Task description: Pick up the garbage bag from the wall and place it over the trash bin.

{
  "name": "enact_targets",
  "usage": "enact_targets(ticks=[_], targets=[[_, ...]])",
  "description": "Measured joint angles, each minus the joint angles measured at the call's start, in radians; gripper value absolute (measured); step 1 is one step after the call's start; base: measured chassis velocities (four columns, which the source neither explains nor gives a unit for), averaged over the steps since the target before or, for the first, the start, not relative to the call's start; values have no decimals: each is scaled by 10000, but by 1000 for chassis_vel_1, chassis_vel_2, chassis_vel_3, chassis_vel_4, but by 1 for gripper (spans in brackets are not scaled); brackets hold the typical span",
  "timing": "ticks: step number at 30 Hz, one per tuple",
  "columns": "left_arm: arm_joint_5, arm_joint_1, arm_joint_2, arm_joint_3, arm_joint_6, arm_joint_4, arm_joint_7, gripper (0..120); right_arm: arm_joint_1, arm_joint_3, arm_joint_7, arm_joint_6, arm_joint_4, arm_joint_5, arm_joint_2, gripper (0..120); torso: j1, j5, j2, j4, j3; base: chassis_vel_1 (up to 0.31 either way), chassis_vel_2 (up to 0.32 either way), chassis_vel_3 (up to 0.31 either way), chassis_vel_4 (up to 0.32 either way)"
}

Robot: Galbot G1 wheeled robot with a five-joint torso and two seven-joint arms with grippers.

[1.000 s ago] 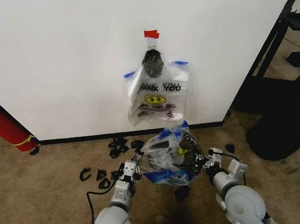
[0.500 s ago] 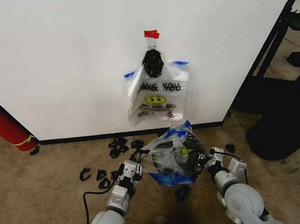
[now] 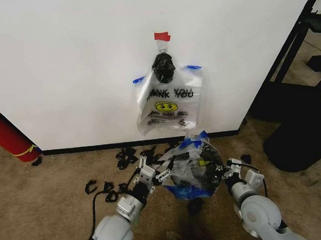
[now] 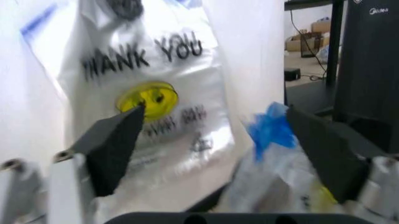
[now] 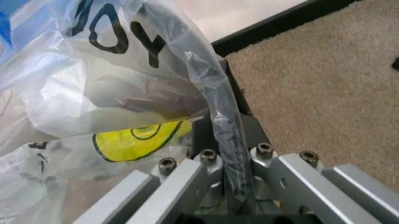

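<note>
The garbage bag (image 3: 189,170), thin, limp and slippery, is draped over the trash bin (image 5: 225,126); its rim is best pinched. The right gripper (image 5: 224,175) is clamped there, while the left gripper (image 4: 215,140) is spread apart.

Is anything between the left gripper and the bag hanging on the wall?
Nothing visible. The open left gripper faces the hanging garbage bag; the second bag, draped on the trash bin, sits beside that path.

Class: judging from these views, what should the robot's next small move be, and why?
Probably bring the open left tool to the garbage bag edge and pull it over the trash bin rim. The right tool pins plastic against the rim; the left side lies loose, bunched over the opening.
</note>
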Motion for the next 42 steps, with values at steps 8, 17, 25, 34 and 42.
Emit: enact_targets(ticks=[8,17,25,34,42], targets=[[1082,-251,433,44,-200,56,563,100,-102,-280,-45,85,136,-534,62,0,0,-1,0,1,0,0,0,0,0],[3282,-884,466,211,-930,500,1208,100,-265,-675,-384,384,560,-2169,-65,0,0,-1,0,1,0,0,0,0,0],[4752,-2193,204,644,-718,1632,803,100,-568,-951,-808,742,912,-3551,-123,0,0,-1,0,-1,0,0,0,0,0],[4831,-2326,163,781,219,1880,-169,94,-616,-983,-970,909,1005,-3901,-175,0,0,0,0,0,0,0,0,0,0],[2992,-1853,221,975,1099,915,-449,93,-593,-967,-1095,996,909,-4011,-218,0,0,-1,2,2,-1,0,0,0,0]])
